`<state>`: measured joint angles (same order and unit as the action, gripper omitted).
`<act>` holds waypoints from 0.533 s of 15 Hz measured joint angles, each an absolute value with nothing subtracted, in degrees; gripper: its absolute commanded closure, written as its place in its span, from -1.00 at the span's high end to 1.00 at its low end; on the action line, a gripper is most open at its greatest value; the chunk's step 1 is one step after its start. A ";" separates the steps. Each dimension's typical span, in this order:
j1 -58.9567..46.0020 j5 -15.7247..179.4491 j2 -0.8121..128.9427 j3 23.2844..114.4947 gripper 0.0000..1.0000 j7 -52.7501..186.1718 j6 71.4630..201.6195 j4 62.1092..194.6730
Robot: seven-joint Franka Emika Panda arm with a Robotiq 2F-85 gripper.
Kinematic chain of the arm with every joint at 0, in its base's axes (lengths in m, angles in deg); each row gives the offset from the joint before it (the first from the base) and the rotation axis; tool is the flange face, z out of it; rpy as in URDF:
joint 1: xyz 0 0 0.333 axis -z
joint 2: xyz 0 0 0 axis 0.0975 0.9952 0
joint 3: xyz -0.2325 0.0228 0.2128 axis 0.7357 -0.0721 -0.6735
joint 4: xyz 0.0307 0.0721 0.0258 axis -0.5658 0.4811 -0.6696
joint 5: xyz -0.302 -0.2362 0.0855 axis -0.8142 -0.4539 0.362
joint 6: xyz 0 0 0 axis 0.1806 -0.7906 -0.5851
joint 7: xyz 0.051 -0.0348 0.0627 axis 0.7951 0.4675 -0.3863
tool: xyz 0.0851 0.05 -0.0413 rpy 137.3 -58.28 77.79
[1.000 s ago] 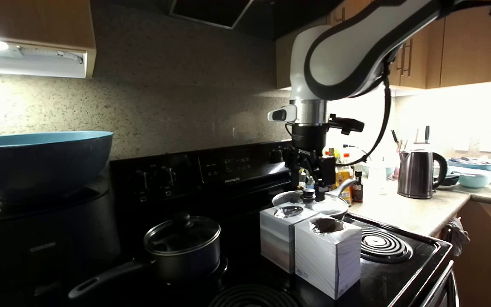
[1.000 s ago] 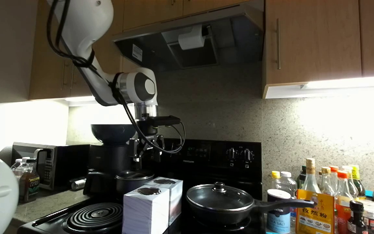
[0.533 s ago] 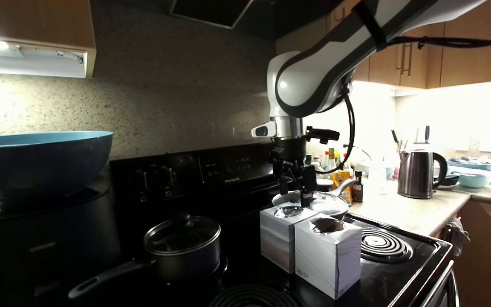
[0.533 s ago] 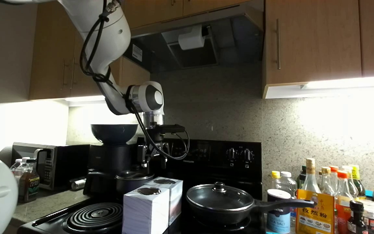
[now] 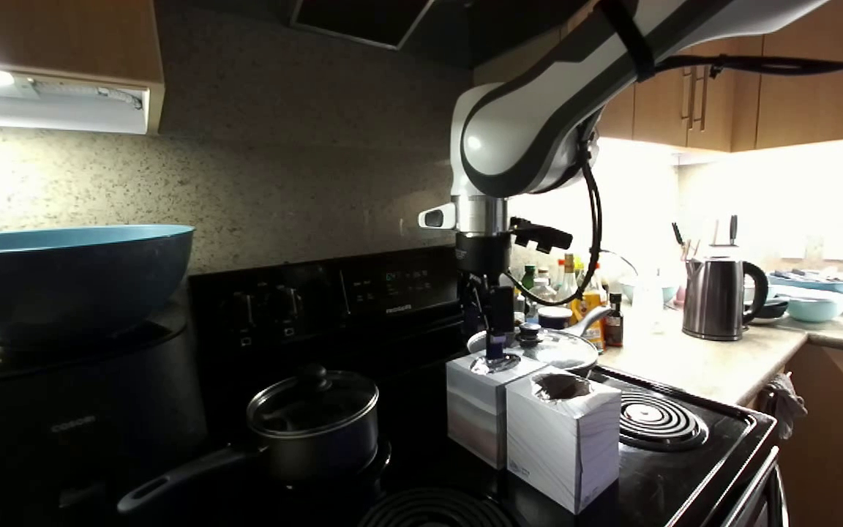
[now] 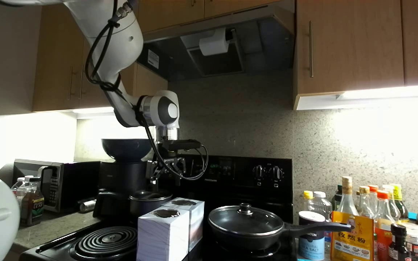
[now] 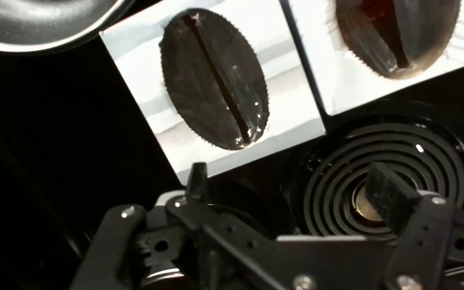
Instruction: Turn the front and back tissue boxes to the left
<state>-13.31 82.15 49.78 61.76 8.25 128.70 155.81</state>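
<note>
A robot hand [image 7: 286,173] hovers with its fingers [image 7: 197,179] spread and nothing between them, off one side of the back tissue box [image 5: 478,406], the nearer of the pair. That box stands between a saucepan [image 5: 312,439] and a frying pan [image 6: 245,228]; the front tissue box [image 6: 163,235] stands upright just beside it, farther from the hand. In the wrist view, the back box lies ahead of the hand and a little toward the finger at left, whose tip overlaps the box's edge by its near corner; the opposite finger shows over a coil burner [image 7: 344,173]. The box's oval opening [image 7: 215,80] slants, its long axis pointing roughly into the space between the fingers, so the spread runs across that axis instead of along it. No contact is visible. The next move likely calls for bringing the hand over the back box and lining its fingers up with two facing walls; whether the spread can span them cannot be told. The turn of either box looks yet to be made.
</note>
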 measured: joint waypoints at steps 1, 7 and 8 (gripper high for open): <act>-13.29 81.73 49.90 61.76 1.00 11.34 130.33 155.81; -13.27 82.62 50.35 61.60 1.00 15.67 132.42 155.73; -13.27 84.56 50.50 61.50 1.00 17.04 131.99 155.60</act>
